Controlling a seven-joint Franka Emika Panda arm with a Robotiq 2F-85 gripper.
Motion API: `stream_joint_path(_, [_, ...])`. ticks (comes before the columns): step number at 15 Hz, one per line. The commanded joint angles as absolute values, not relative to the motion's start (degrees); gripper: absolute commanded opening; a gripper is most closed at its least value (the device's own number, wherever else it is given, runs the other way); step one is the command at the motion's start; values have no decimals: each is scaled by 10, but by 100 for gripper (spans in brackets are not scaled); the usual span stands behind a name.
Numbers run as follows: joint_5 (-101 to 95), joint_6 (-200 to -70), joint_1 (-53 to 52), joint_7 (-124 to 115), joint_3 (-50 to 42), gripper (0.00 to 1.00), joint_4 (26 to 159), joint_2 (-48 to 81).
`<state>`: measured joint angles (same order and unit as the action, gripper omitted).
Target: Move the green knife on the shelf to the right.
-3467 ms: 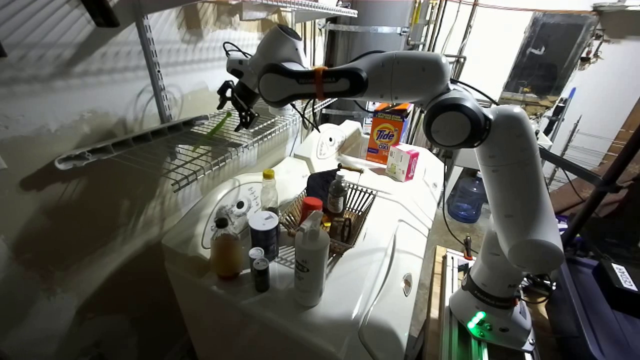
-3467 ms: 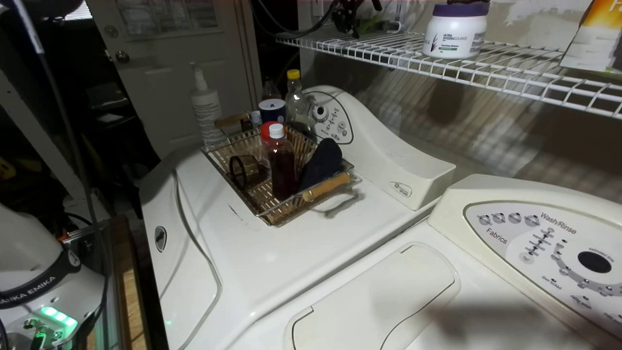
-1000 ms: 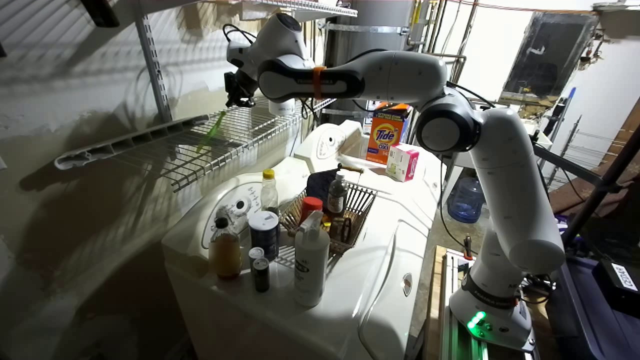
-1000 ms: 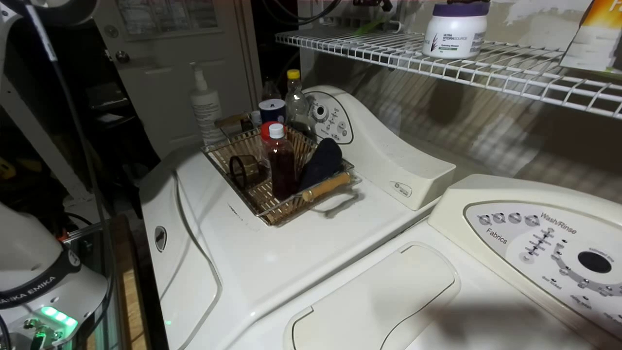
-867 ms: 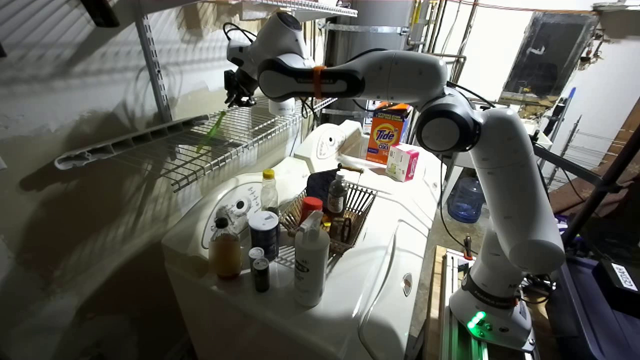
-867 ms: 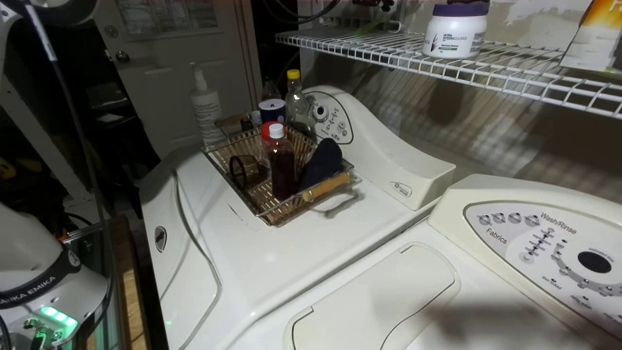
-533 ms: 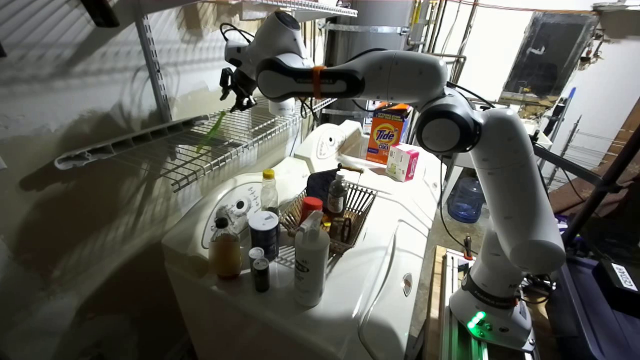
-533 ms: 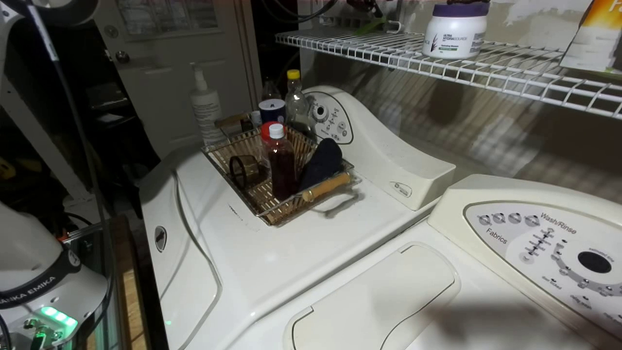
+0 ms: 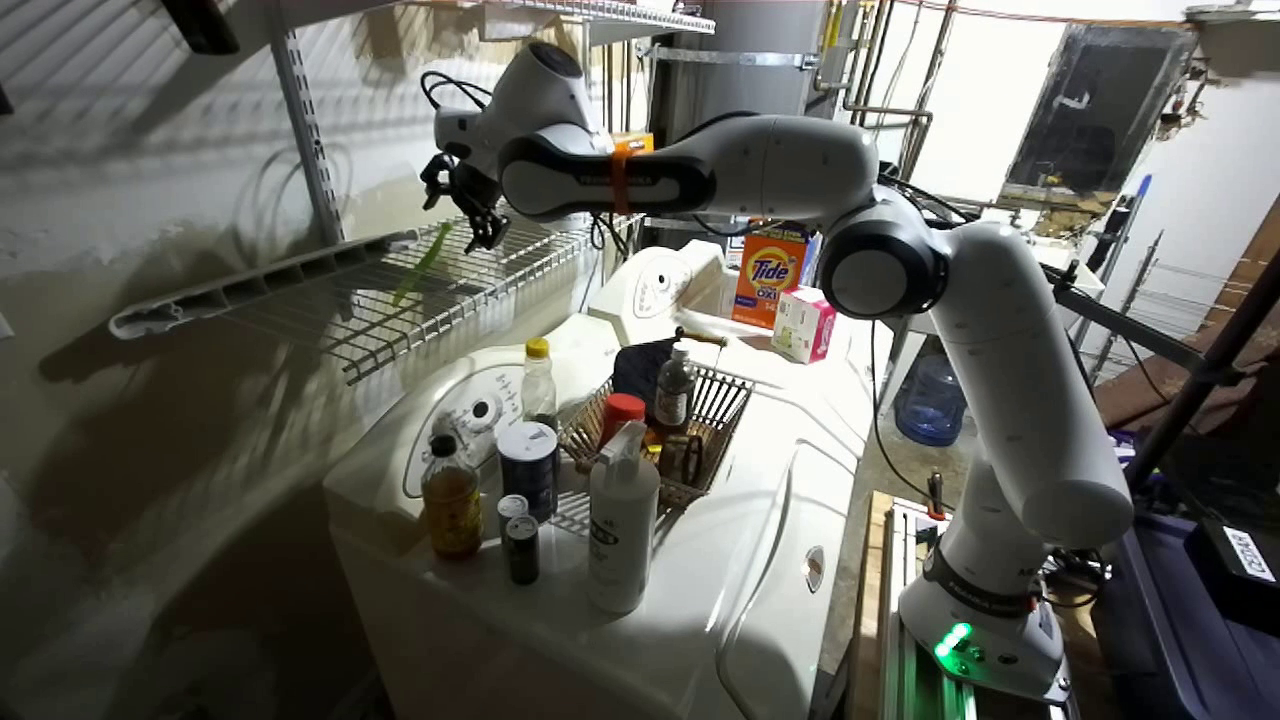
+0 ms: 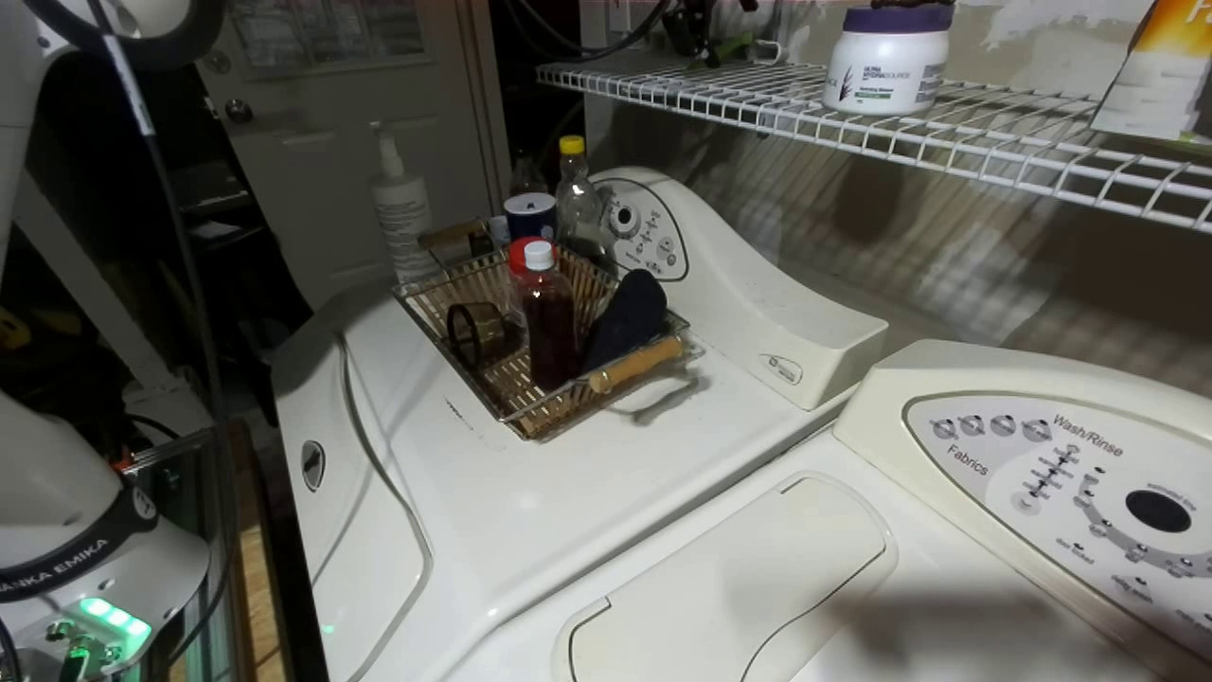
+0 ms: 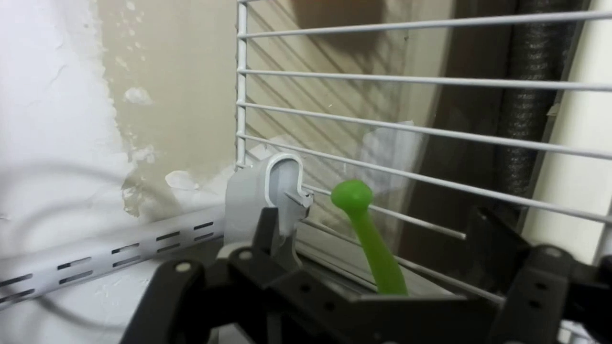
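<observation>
The slim green knife point(image 9: 422, 265) lies on the white wire shelf point(image 9: 450, 318), near a long pale plastic piece. In the wrist view the knife's rounded handle end point(image 11: 375, 243) shows between my spread fingers; its far part is hidden behind the gripper body. My gripper point(image 9: 459, 222) is open and empty, over the shelf just beside the knife's rounded end in an exterior view. In the wrist view the gripper point(image 11: 375, 217) has wide-apart jaws, with neither finger seen touching the knife. In an exterior view the knife point(image 10: 734, 47) is partly behind the gripper.
The long pale plastic piece point(image 9: 260, 280) lies along the wall side; its hooked end shows in the wrist view point(image 11: 287, 191). A white jar with a purple lid point(image 10: 885, 62) and a box point(image 10: 1160, 80) stand on the shelf. Bottles and a basket point(image 10: 454, 365) stand below.
Since one second ago my gripper has moved lower and toward the knife, and its fingers have spread. The knife shifted slightly between 3.5 and 1.0 seconds ago and has stayed put since.
</observation>
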<state>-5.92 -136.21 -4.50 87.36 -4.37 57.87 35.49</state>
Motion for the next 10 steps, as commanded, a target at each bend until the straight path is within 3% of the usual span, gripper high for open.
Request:
stream_joint_path(1, [-70, -1344, -48, 898, -45, 100, 518, 397])
stream_joint_path(2, [-71, -1343, -49, 902, -46, 100, 511, 403])
stream_joint_path(3, [-70, -1340, -49, 904, -47, 91, 504, 409])
stream_joint_path(4, [-72, -1338, -50, 906, -48, 74, 497, 414])
stream_joint_path(10, [-81, -1321, -52, 916, -56, 30, 470, 430])
